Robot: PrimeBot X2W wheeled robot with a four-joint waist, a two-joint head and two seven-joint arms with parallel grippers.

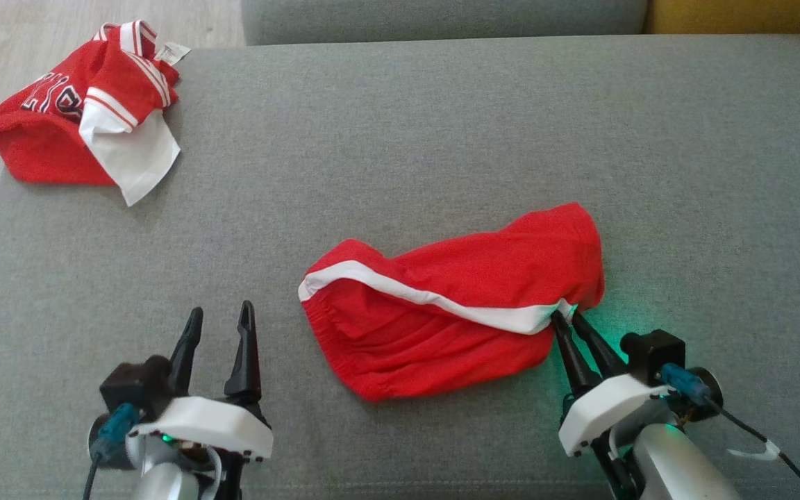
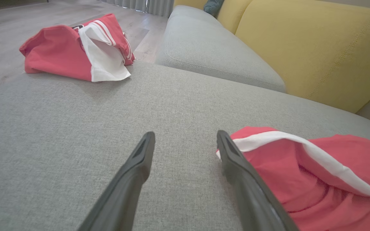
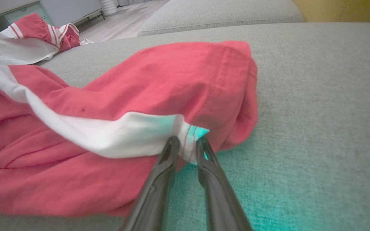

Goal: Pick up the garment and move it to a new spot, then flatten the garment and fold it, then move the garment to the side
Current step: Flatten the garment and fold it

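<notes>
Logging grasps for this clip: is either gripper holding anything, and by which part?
The right gripper pinches the red shorts at the end of their white stripe; the left gripper holds nothing.

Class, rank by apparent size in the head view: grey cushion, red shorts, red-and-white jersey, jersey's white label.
1. grey cushion
2. red shorts
3. red-and-white jersey: it lies farther off, so its true size against the shorts is unsure
4. white label

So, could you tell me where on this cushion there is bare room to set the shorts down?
The widest bare stretch of grey cushion lies beyond the red shorts, from the red jersey across to the right edge. A smaller patch lies between the jersey and the left gripper. The near middle is crowded: shorts, with the right gripper at their hem.
</notes>
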